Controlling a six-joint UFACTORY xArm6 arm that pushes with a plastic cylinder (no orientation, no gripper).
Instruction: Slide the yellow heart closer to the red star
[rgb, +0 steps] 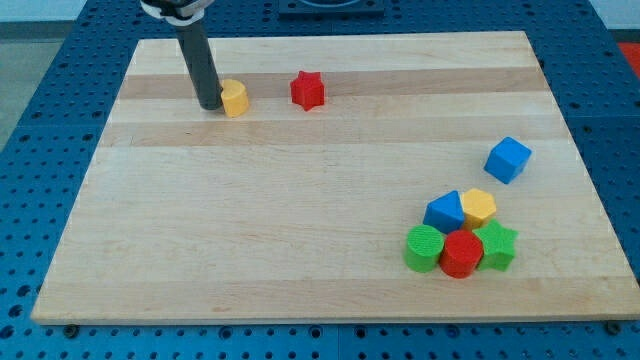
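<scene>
The yellow heart (235, 98) lies near the view's top left on the wooden board (300, 230). The red star (307, 90) sits to its right, a block's width or so away. My tip (210, 104) stands against the heart's left side, touching it. The dark rod rises from the tip toward the view's top.
A blue cube (508, 159) sits at the view's right. Below it is a cluster: a blue triangular block (444, 212), a yellow block (479, 206), a green cylinder (424, 248), a red cylinder (461, 253) and a green star (496, 245).
</scene>
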